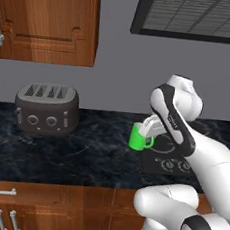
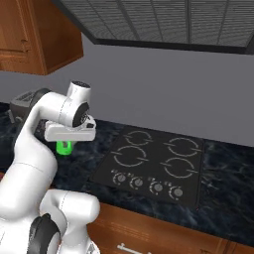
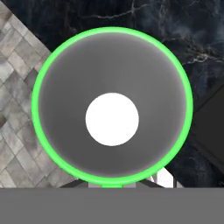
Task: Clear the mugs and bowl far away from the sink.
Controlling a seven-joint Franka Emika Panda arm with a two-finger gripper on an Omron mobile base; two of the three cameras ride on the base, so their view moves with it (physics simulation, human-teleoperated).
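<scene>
I have the gripper (image 1: 146,132) clamped on the mug (image 1: 139,137), holding it by the rim on the handle side. The mug hangs upright well above the dark counter's front edge, at the left edge of the cooktop (image 2: 154,166). From the right base camera I see only the mug's lower part, green under the white hand (image 2: 70,130), left of the cooktop's near burners. Through the hand camera I look straight down into the mug: green rim (image 3: 112,106), grey walls, a white round patch at the bottom. Dark marbled counter lies beyond it and grey floor tiles (image 3: 17,131) show at the left. The toaster (image 1: 47,109) sits well to the left on the counter, against the wall, under a wooden cabinet (image 1: 46,19).
</scene>
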